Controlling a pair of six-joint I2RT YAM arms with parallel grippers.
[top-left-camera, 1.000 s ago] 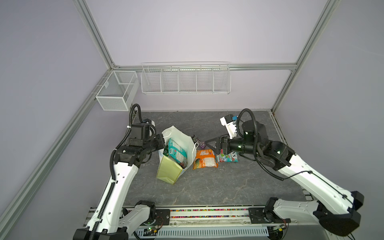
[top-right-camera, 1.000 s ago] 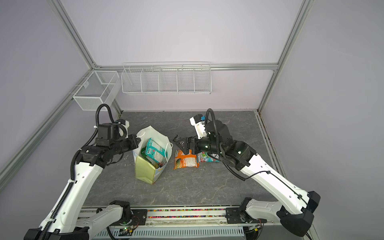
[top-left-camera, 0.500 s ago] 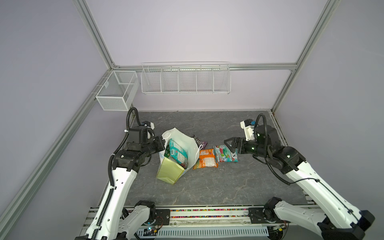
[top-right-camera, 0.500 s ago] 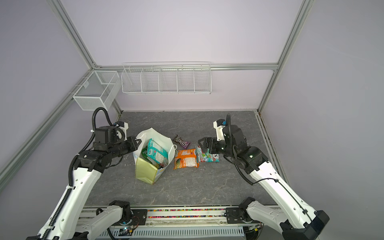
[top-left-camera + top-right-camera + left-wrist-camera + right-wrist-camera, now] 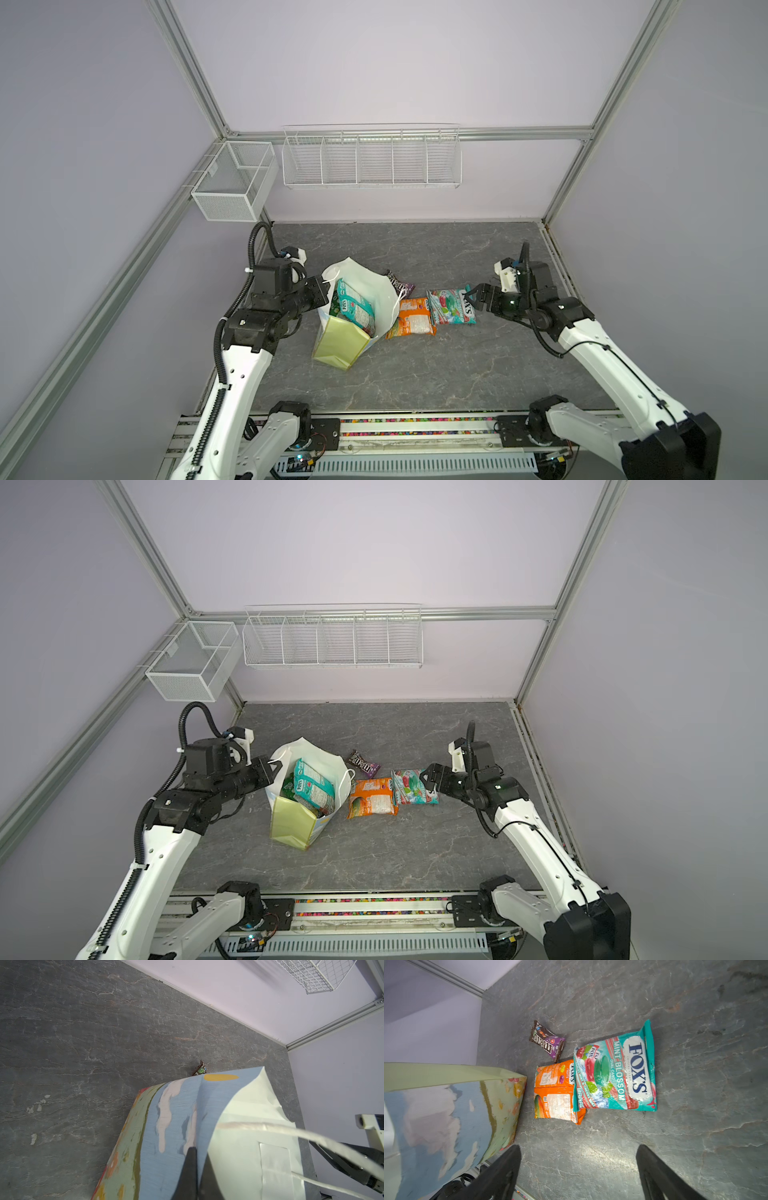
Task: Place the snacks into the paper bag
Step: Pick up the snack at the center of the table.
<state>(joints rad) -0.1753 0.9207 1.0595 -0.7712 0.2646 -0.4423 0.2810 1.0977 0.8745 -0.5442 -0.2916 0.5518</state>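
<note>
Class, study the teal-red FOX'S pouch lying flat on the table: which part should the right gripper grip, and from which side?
Probably the crimped seal edge by the logo of the FOX'S pouch, the edge facing the open right gripper. Come down from that side: the pouch lies flat, and its opposite edge overlaps the orange pouch.

One paper bag [image 5: 340,345]. Three snack packets [image 5: 401,285] [image 5: 411,322] [image 5: 451,307] on table [image 5: 457,365], two seen in bag. Two wire baskets [image 5: 371,166] [image 5: 232,187].

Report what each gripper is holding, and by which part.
The left gripper is shut on the paper bag, pinching the wall at its top rim. The right gripper is open and holds nothing.
</note>
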